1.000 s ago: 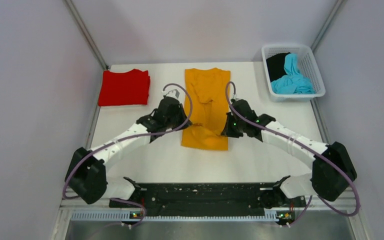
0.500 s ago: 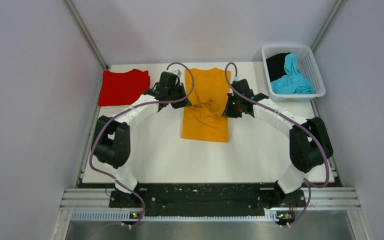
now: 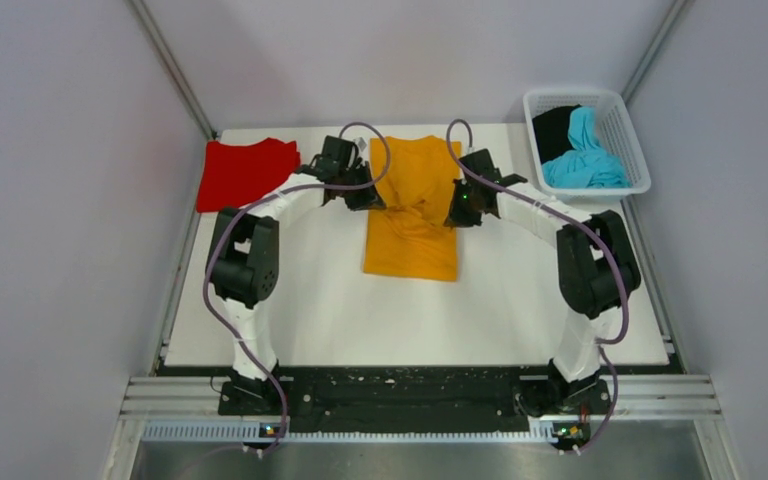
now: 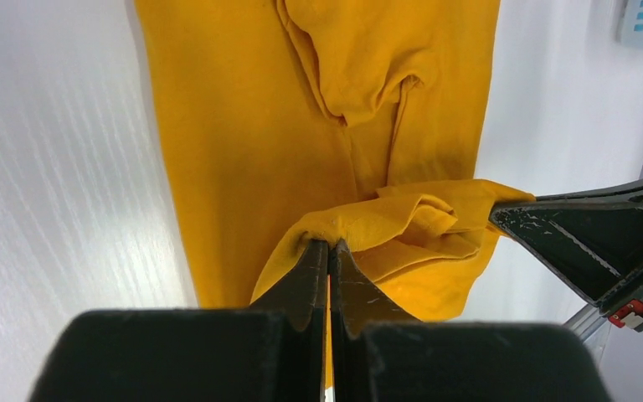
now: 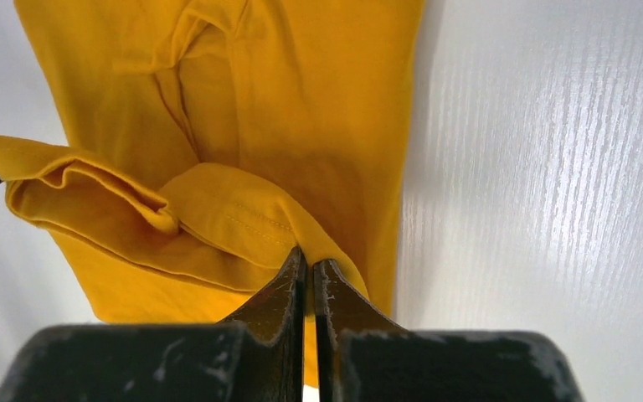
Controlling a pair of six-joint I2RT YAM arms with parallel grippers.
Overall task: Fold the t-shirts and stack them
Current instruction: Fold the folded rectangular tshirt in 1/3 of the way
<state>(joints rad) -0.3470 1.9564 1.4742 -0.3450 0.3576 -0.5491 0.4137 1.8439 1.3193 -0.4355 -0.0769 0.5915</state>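
Observation:
The orange-yellow t-shirt (image 3: 412, 240) lies lengthwise in the middle of the table, its near hem lifted and carried over its middle. My left gripper (image 4: 329, 246) is shut on the left corner of that hem, and my right gripper (image 5: 308, 257) is shut on the right corner. The raised fold (image 4: 410, 226) sags between them. A folded red t-shirt (image 3: 245, 173) lies at the far left. The cyan-blue t-shirt (image 3: 585, 160) and the black t-shirt (image 3: 555, 128) sit crumpled in the basket.
The white mesh basket (image 3: 637, 150) stands at the far right corner. Grey walls enclose the table on three sides. White tabletop (image 3: 410, 320) stretches between the shirt and the arm bases.
Both grippers have carried the near hem of the orange-yellow t-shirt away from the bases, toward the far end, so the shirt's near half now doubles over. Both arms have stretched out.

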